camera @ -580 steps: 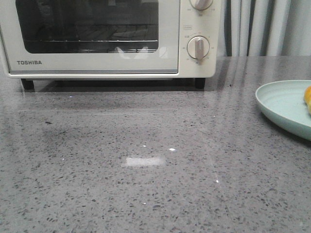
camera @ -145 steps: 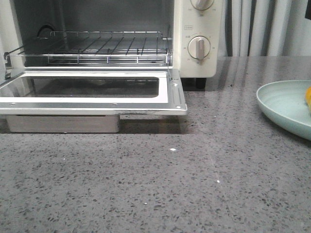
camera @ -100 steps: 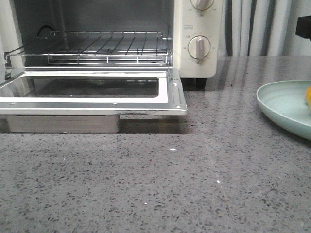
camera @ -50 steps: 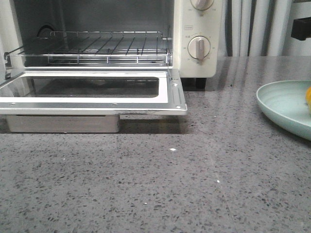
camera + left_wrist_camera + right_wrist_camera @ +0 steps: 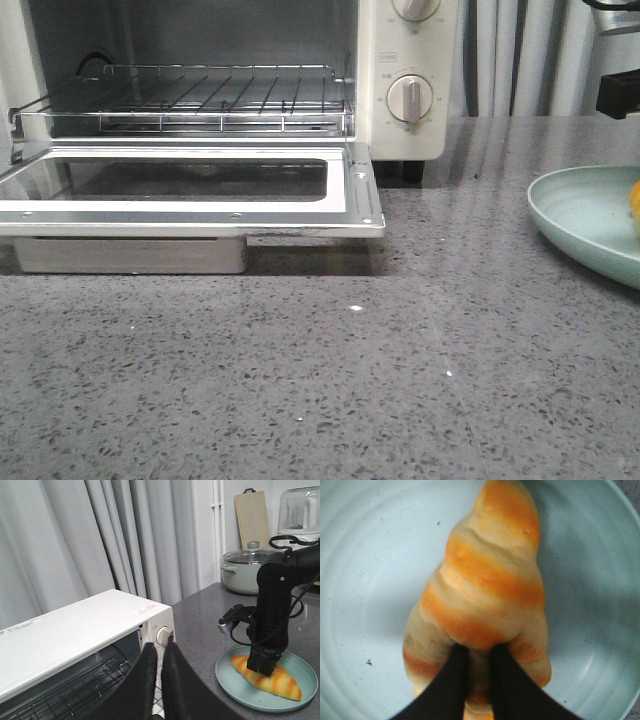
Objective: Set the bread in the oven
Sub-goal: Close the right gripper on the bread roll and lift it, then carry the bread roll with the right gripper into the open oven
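Since the earliest front frame the oven (image 5: pixel 400 80) door has dropped open, level above the counter (image 5: pixel 350 390), baring the empty wire rack (image 5: pixel 190 100) at upper left, and the right arm has come down over the plate (image 5: pixel 575 215) at right. Nearest, the right gripper (image 5: pixel 472 675) grips its narrowly parted jaws around the bread (image 5: pixel 485 590), which lies alone in that pale green plate. Farther back, the left gripper (image 5: pixel 157 672) hangs closed and empty in front of the oven, likely keeping clear.
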Controlling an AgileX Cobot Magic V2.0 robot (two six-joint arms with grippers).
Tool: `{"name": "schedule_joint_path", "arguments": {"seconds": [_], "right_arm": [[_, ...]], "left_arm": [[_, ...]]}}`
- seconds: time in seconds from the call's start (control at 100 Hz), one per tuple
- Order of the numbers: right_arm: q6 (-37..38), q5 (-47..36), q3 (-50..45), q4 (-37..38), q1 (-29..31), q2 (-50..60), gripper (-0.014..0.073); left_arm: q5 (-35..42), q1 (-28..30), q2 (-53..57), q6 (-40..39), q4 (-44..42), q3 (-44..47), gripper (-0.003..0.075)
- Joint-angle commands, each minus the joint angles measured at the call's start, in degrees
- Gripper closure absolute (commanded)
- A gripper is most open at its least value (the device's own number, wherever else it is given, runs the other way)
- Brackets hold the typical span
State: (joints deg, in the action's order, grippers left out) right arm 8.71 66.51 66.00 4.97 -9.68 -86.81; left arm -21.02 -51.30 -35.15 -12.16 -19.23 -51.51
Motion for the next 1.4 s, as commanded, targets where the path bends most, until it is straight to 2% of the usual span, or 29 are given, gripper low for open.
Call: {"name": "schedule_joint_path", "arguments": {"seconds": [0.0, 0.37, 0.67, 0.95, 1.19, 1.39], "right_arm": [[-0.6, 0.7, -0.2, -0.1, 0.4, 0.4, 0.0666], [-3.7, 1.2, 1.5, -0.2, -1.5, 4.9, 0.0666], [-8.0, 6.2, 11.4, -0.6, -4.7, 10.7, 0.0666], [-15.2, 8.0, 21.4, -5.9, -13.8, 12.2, 0.0666], [-15.6, 8.0, 22.5, -5.8, -23.5, 11.8, 0.0666], [-18.4, 8.0, 22.5, -5.0, -27.7, 8.4, 0.0666]], "left_arm": [[4.4, -0.4, -0.1, -0.5, -0.5, -1.9, 0.074], [4.4, -0.4, -0.1, -0.5, -0.5, -1.9, 0.074], [4.4, -0.4, -0.1, -0.5, -0.5, -1.9, 0.074], [4.4, -0.4, -0.1, -0.5, -0.2, -1.9, 0.074], [4.3, -0.4, -0.1, -0.5, 0.7, -1.9, 0.074], [4.3, -0.4, -0.1, -0.5, 0.7, -1.9, 0.074]]}}
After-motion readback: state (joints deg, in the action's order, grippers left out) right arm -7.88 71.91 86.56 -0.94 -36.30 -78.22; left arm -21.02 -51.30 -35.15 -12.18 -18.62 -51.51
